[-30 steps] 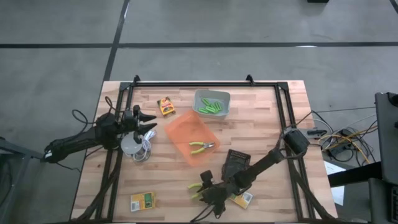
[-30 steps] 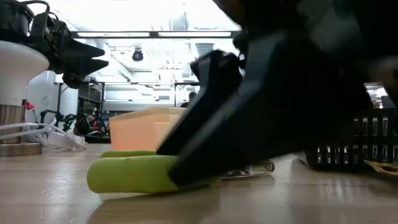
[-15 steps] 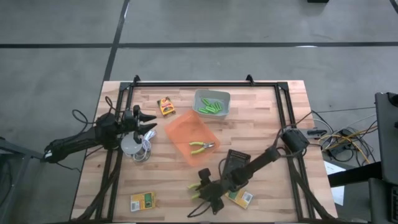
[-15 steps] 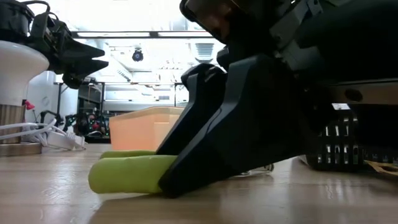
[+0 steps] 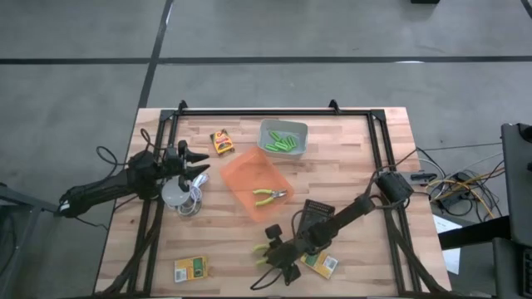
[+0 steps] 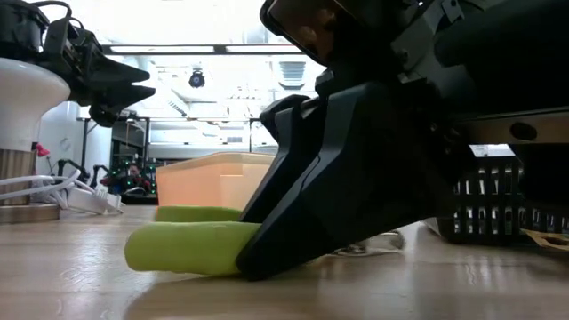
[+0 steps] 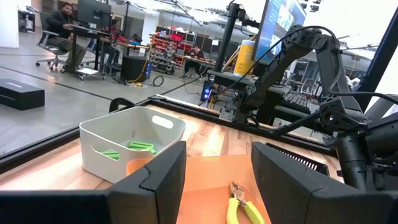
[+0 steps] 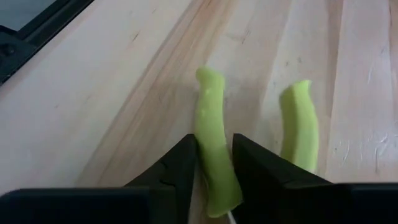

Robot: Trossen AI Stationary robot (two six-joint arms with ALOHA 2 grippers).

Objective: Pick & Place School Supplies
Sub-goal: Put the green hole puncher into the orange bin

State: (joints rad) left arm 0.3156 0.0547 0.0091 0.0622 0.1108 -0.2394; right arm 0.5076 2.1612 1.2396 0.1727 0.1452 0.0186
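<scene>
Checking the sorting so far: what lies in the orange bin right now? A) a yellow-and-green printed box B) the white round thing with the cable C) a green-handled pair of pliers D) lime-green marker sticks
C: in the high view, one green-handled pair of pliers lies alone inside the orange bin.

right hand [image 8: 211, 163] | narrowed onto one handle | green-handled pliers [image 8: 214, 149] | table

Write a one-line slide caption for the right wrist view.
Right gripper closing its fingers around one green handle of pliers lying on the wooden table.
</scene>
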